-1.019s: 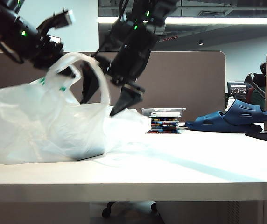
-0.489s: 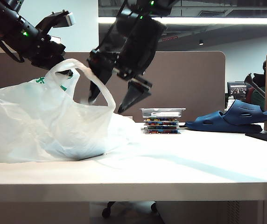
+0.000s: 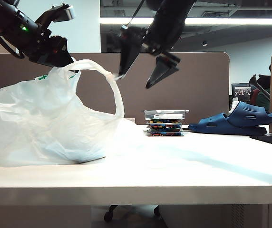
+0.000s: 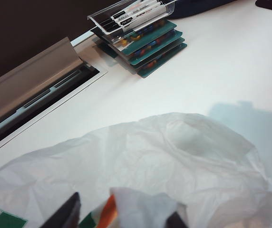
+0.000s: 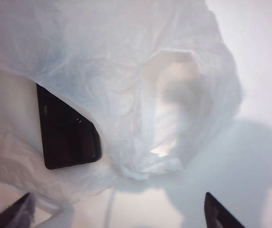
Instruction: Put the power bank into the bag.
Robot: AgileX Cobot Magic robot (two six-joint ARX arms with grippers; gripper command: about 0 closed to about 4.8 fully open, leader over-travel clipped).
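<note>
Your power bank (image 5: 67, 133) lay inside the bag (image 3: 45, 128) on the counter (image 3: 198, 166). Right gripper (image 3: 143, 69) hung above with jaws wide, empty. Left gripper (image 3: 62, 52) was releasing the bag's handle.

- Power bank (image 5: 67, 135): part covered by a fold of the bag (image 5: 126, 71) in the right wrist view; far end hidden. Not visible in the exterior view.
- Left gripper (image 4: 121, 216): only the two fingertips show, cut by the frame edge of the left wrist view; bag handle lies between them, contact unclear.
- Right gripper (image 5: 117, 213): only the finger ends show at the frame corners.
- Bag logo (image 4: 5, 222): cut off, unreadable.
- Labels in the clear box (image 4: 133, 14): too small to read.
</note>
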